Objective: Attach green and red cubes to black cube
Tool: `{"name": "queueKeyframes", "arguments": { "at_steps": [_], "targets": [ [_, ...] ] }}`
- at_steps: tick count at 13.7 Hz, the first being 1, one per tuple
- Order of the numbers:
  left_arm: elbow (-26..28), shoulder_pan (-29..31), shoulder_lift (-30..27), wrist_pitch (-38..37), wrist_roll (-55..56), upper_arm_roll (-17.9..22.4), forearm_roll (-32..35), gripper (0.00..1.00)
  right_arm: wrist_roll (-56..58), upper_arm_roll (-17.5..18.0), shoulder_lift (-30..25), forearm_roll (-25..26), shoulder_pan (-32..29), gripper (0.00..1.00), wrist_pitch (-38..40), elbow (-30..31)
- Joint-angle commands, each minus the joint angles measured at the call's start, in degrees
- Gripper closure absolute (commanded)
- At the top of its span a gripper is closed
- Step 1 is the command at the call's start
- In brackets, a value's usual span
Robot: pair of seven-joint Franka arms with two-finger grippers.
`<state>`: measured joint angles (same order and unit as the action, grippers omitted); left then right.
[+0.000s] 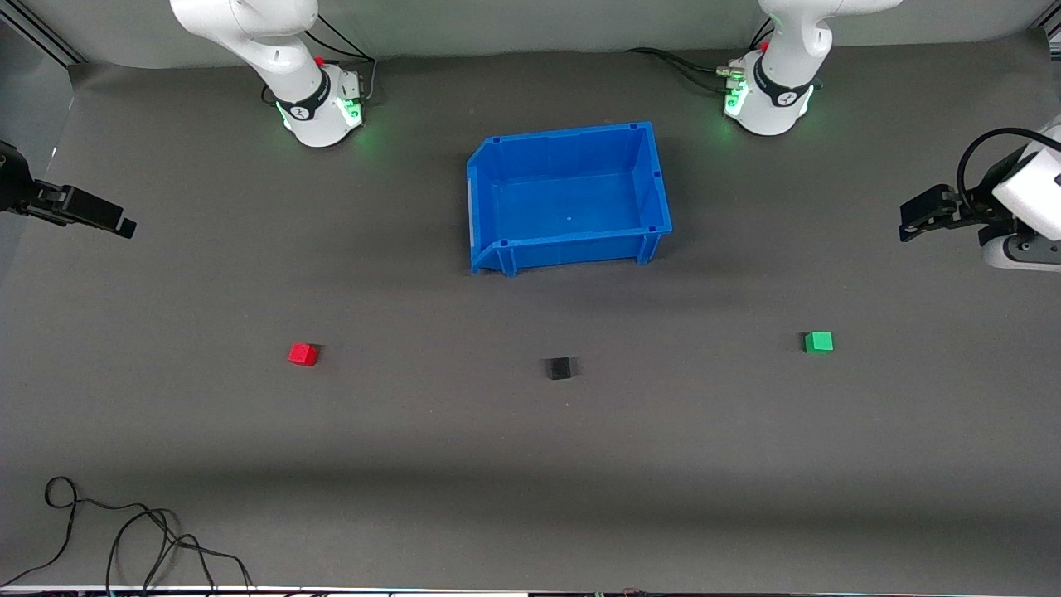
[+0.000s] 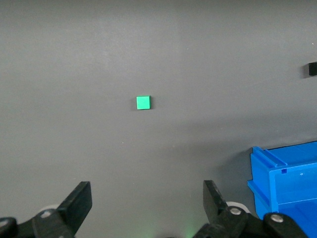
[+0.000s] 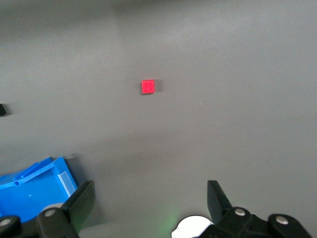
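Note:
Three small cubes lie in a row on the dark table, nearer the front camera than the blue bin. The red cube [image 1: 303,354] [image 3: 147,86] is toward the right arm's end, the black cube [image 1: 559,368] in the middle, and the green cube [image 1: 818,342] [image 2: 143,102] toward the left arm's end. None of them touch. My left gripper [image 1: 910,219] [image 2: 147,198] hangs open and empty high over the table's edge at its own end, looking down at the green cube. My right gripper [image 1: 123,224] [image 3: 148,196] hangs open and empty over its end, with the red cube in its view.
An empty blue bin [image 1: 572,249] [image 2: 285,178] [image 3: 34,183] stands mid-table between the two arm bases. The black cube [image 2: 312,69] [image 3: 2,109] shows at the edge of both wrist views. Loose black cables [image 1: 124,531] lie at the table corner nearest the front camera, at the right arm's end.

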<state>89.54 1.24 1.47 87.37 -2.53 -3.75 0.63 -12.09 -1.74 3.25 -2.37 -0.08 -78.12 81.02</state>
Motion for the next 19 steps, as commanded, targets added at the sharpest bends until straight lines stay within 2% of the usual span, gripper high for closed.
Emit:
{"name": "queueKeyframes", "arguments": {
  "at_steps": [1,8,13,15,17,19],
  "targets": [
    [0.5,0.2,-1.1,0.1,-0.5,0.1,0.8,0.00,0.6,1.1,-1.7,0.8,-0.9,0.00,-0.8,1.8],
    [-0.7,0.3,-0.4,-1.1,2.7,0.7,0.0,0.00,1.4,1.6,-1.7,0.9,-1.1,0.00,-1.9,3.8],
    [-0.5,5.3,0.2,-1.3,23.0,1.4,-0.5,0.00,-0.2,1.6,-1.5,1.1,-1.4,0.00,-1.9,3.6],
    [-0.3,6.1,0.9,-1.1,36.1,1.4,-0.5,0.00,-6.3,1.6,-1.3,0.8,-1.4,0.01,-1.9,3.5],
    [0.1,6.1,2.3,-0.1,50.5,1.3,-1.1,0.00,-21.7,1.7,-1.3,0.2,-1.3,0.01,-1.9,3.4],
    [1.0,7.0,3.6,2.7,58.8,1.4,-4.9,0.00,-34.7,1.7,-1.3,-1.7,-1.3,0.01,-1.8,3.4]
  ]
}}
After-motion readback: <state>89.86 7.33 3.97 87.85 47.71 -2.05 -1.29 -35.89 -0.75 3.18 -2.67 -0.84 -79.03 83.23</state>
